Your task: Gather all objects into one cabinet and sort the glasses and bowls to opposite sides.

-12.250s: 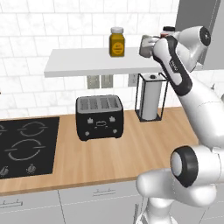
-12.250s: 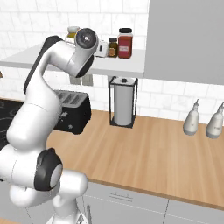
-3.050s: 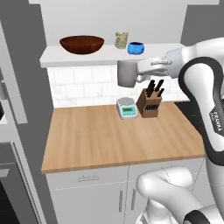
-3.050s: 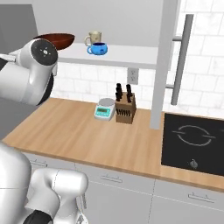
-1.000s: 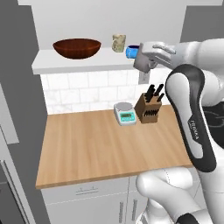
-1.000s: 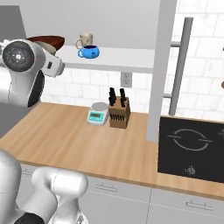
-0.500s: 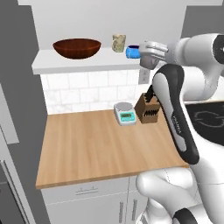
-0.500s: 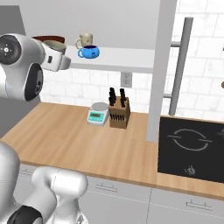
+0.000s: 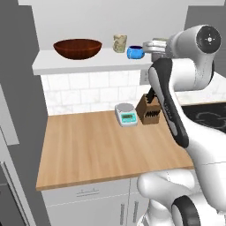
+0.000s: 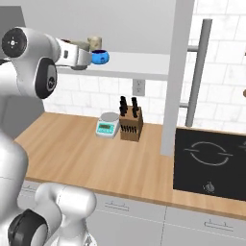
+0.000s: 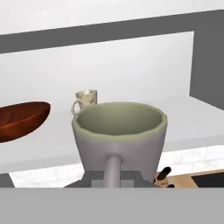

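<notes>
Mug (image 11: 119, 133) (handle pinched) hides gripper (image 11: 113, 175) fingertips and blue bowl.

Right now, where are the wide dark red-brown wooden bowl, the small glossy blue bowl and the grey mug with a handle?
wide dark red-brown wooden bowl (image 9: 77, 48), left base view, outer wall.
small glossy blue bowl (image 10: 101, 57), right base view, its side.
grey mug with a handle (image 11: 119, 138), hand view, front wall.

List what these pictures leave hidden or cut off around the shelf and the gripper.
- Gripper fingertips: in the hand view, the grey mug they are shut on covers them.
- Blue bowl: absent from the hand view, probably behind the mug.
- Wooden bowl: cut by the hand view's left edge.
- Mug: in the left base view, mostly hidden by the robot's hand.
- Beige tumbler: in the right base view, lower part behind the hand.
</notes>
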